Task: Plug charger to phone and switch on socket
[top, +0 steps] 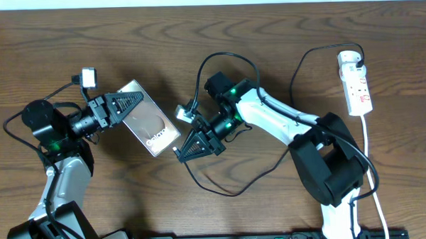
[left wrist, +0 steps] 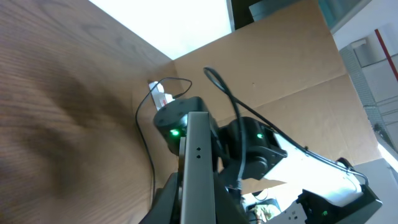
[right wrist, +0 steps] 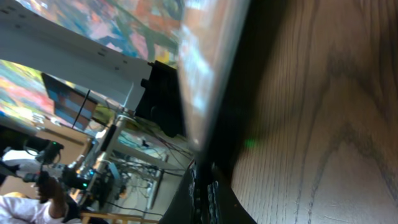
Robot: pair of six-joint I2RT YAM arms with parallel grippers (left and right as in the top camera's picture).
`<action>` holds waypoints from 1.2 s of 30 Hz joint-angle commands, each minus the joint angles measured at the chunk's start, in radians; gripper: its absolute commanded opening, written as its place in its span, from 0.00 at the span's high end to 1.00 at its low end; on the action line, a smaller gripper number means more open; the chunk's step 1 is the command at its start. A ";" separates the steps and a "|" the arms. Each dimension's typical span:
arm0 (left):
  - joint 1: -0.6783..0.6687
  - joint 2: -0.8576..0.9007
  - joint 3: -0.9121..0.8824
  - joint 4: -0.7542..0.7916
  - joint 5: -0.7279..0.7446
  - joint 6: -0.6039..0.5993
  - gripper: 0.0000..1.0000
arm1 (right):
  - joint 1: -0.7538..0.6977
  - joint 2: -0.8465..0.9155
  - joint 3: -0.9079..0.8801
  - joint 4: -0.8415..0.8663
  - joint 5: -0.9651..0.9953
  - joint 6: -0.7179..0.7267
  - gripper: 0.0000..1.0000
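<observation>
The left gripper (top: 135, 101) is clamped on the upper end of the phone (top: 153, 129), holding it tilted off the table (top: 281, 32) at left of centre; its wrist view shows the slab edge-on between the fingers. The right gripper (top: 180, 153) has its jaws closed at the phone's lower end, by the lettering, and appears to pinch the charger (top: 230, 194) near its tip. The tip itself is visible just outside the phone and has not entered it. From there the black cable loops along the table beneath the right arm. The socket (top: 357, 86) lies well apart at the far right, a black plug in its top end, its white cord (top: 371, 164) trailing toward the near edge.
</observation>
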 commanded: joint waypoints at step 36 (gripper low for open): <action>-0.055 -0.002 0.018 0.005 0.024 0.035 0.92 | 0.040 0.020 -0.007 -0.021 -0.078 -0.042 0.99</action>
